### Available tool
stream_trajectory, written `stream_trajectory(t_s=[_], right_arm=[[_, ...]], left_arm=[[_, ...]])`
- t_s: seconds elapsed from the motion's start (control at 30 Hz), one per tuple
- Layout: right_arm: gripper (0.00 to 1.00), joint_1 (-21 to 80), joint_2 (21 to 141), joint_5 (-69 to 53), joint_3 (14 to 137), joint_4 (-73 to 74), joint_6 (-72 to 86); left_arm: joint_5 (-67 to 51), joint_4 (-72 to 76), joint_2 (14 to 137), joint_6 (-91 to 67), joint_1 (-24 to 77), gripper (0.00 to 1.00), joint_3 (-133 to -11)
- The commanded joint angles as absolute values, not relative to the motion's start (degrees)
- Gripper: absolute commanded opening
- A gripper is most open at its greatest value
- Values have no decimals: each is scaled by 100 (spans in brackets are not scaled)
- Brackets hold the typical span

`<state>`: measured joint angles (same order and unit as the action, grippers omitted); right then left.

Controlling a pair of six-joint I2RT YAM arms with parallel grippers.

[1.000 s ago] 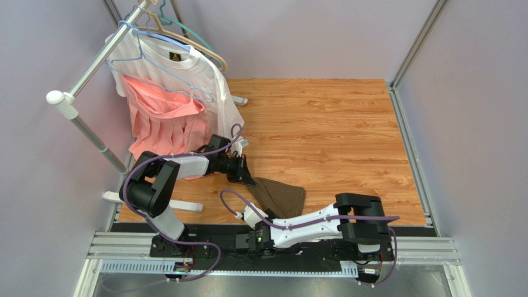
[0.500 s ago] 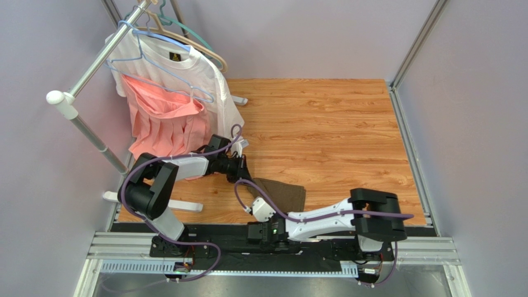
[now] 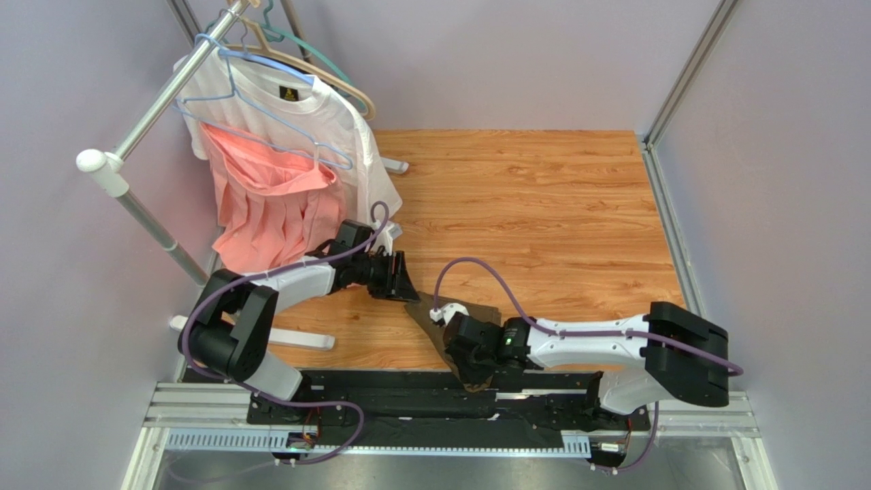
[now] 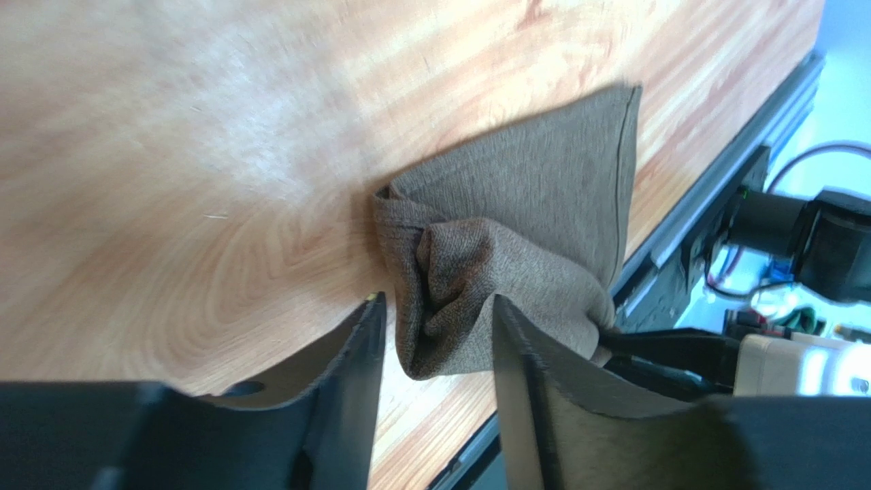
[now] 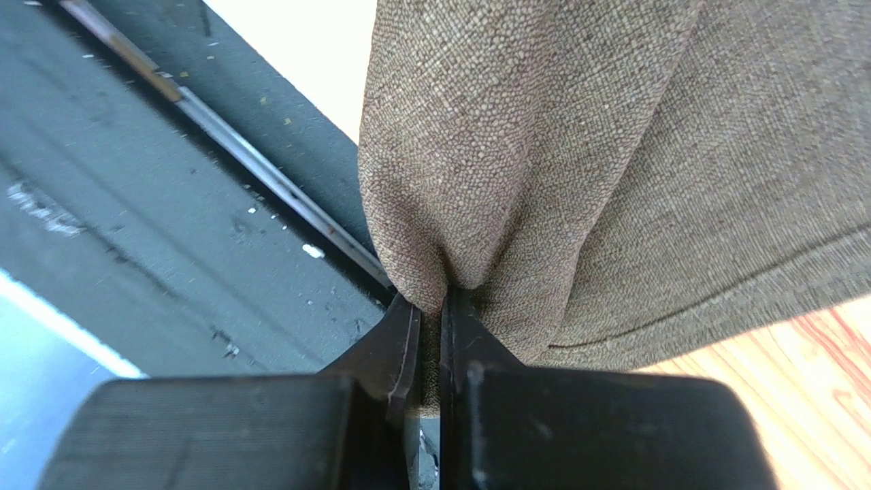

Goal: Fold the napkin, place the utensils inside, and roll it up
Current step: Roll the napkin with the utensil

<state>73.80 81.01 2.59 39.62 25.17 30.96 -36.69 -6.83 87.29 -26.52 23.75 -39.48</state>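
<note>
Closest to the arm bases, the right fingers [image 5: 414,332] are pinched completely together on a fold of the dark olive-brown woven cloth napkin [image 4: 562,184]. That's right over the black metal rail [image 5: 153,225] along the near edge of the light wooden desk [image 3: 532,204]. So the napkin sits at the desk's near edge, a bit left of centre, part of it flat and part bunched into a lump. Just past that, the left fingers [image 4: 506,327] are roughly halfway open, 1 on either side of the bunched end. Can't tell if they actually touch the cloth, but they aren't clamping it. Way back on the far left, a silver metal clothes rack [image 3: 153,102] holds a white T-shirt [image 3: 307,123] and a pink pleated garment [image 3: 266,204] on hangers.
</note>
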Motion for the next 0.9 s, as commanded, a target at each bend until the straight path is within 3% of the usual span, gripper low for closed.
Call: stream_trajectory(t_s=[0.0,0.33,0.87], right_arm=[[0,6971,7788,-991,3744,1837,2637],[0,5767,7365,-2697,3156,1064,2312],[0,3965,7778,-4746,2329,-386,2707]], left_arm=[[-3401,-615,8367,-2619,2312,56,-4139],[-3427,-256,8016,-2285,2303,61,-3956],[-3754,1090,7998,-2417,2600,64,-3753]])
